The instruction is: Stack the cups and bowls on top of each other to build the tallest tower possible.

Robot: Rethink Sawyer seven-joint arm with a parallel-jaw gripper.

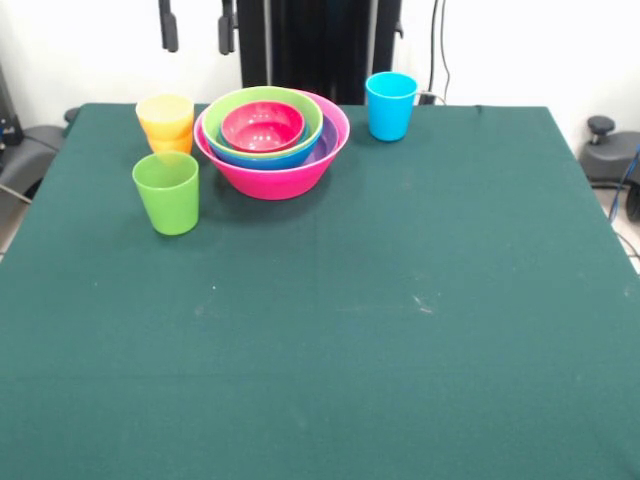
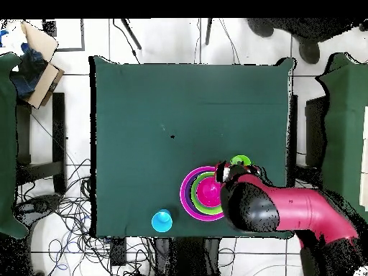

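A counter (image 1: 400, 330) covered in dark green cloth carries everything. The large pink bowl (image 1: 285, 175) sits directly on it near the far edge (smaller bowls nest inside it). A blue cup (image 1: 390, 106) stands upright to its right, apart from it. To its left stands a green cup (image 1: 167, 193), and behind that a yellow cup (image 1: 166, 116) stacked in an orange one.
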